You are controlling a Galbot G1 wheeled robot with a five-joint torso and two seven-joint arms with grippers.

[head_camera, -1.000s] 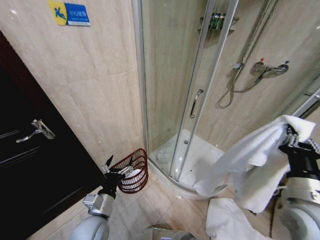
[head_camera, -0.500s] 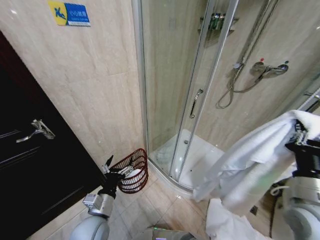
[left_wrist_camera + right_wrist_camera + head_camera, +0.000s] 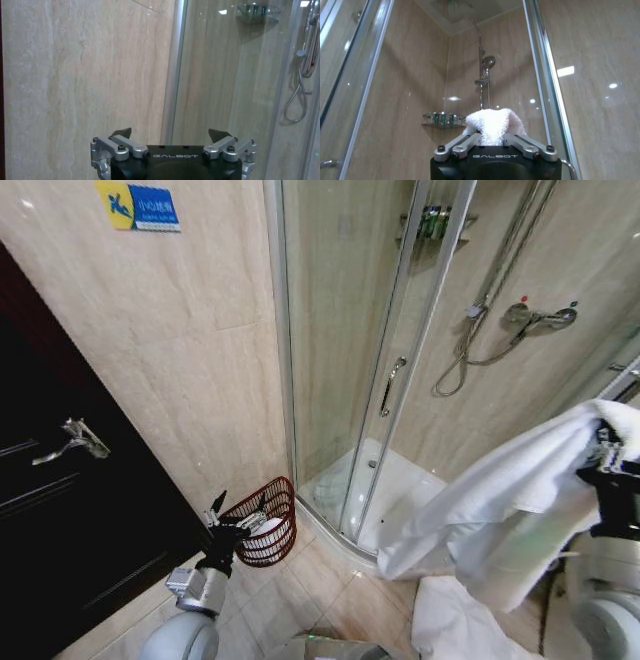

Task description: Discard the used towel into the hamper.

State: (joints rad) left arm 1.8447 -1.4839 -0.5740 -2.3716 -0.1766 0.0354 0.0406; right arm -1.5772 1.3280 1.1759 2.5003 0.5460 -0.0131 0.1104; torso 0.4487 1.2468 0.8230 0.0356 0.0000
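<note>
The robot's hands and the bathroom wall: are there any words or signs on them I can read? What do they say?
"GALBOT" in pale letters on the black body of the left gripper.
"GALBOT" again on the right gripper, which pinches the white towel.
The blue and yellow sign high on the tiled wall has a blue figure; its white writing is too small to read.

You see a bathroom evenly lit from overhead, warm on the beige tile. Bright glare spots dot the wall tiles (image 3: pixel 590 75) and streak the shower glass (image 3: pixel 340 330). The dark door (image 3: pixel 60 510) swallows detail. Straight frames bow toward the head view's edges; the wrist views look soft.
</note>
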